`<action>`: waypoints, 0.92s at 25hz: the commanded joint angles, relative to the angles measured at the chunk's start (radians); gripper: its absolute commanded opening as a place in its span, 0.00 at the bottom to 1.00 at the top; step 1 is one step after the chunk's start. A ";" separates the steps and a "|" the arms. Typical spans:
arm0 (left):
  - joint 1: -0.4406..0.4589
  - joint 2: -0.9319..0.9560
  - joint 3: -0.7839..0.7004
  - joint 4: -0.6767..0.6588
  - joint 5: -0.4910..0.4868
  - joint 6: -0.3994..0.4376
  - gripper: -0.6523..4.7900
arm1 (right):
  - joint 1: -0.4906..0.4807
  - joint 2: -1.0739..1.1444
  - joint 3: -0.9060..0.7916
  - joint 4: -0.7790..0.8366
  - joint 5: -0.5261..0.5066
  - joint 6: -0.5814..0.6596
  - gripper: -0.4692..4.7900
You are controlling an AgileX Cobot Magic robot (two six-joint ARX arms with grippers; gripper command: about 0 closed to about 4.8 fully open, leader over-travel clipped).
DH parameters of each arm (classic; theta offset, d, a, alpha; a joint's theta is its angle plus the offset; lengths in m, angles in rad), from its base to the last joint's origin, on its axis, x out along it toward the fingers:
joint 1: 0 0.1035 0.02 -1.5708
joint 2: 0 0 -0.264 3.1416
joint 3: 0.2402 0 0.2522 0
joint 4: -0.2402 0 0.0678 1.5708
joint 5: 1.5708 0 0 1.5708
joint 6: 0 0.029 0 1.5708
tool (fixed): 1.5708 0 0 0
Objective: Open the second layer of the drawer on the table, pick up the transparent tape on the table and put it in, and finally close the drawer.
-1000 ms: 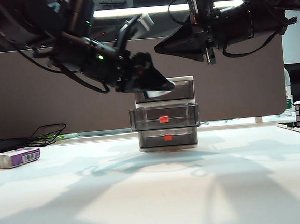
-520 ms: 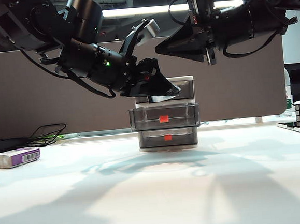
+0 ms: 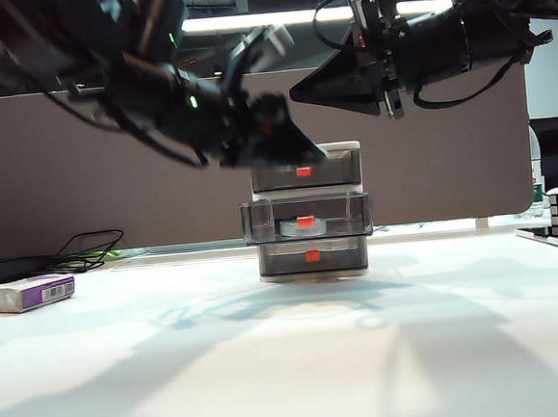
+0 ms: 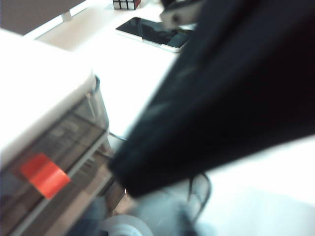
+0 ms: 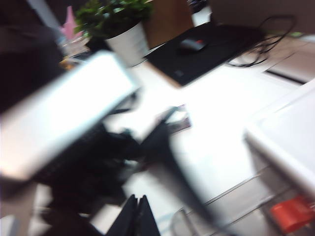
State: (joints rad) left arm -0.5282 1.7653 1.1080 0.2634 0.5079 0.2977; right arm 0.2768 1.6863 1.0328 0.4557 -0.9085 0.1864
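Lying inside the pulled-out middle drawer point(image 3: 306, 218), the tape roll point(image 3: 303, 228) shows as a pale ring behind the smoky front, just below the left end effector point(image 3: 289, 150). That drawer juts forward of the top and bottom ones in the small white-framed cabinet point(image 3: 308, 212), and its red handle point(image 3: 305, 221) faces the exterior camera. The left end effector hangs over the cabinet's upper left corner, blurred; nothing shows between its fingers, and they stand about half open. In the left wrist view a dark finger point(image 4: 221, 93) fills most of the picture, with the top drawer's red handle point(image 4: 44, 174) beside it. The right end effector point(image 3: 299, 91) hovers higher, above and to the right of the left one, its fingers drawn to a narrow point point(image 5: 137, 216) and holding nothing. Well to the left of both, a white-and-purple box point(image 3: 30, 293) lies on the tabletop point(image 3: 291, 362).
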 commanded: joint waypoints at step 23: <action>0.007 -0.039 0.006 -0.356 -0.131 0.068 0.11 | 0.001 0.407 0.608 -0.478 0.304 -0.169 0.08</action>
State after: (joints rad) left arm -0.5213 1.7199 1.1095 -0.1329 0.3767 0.3664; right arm 0.2821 2.0823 1.6493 0.0364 -0.6132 0.0135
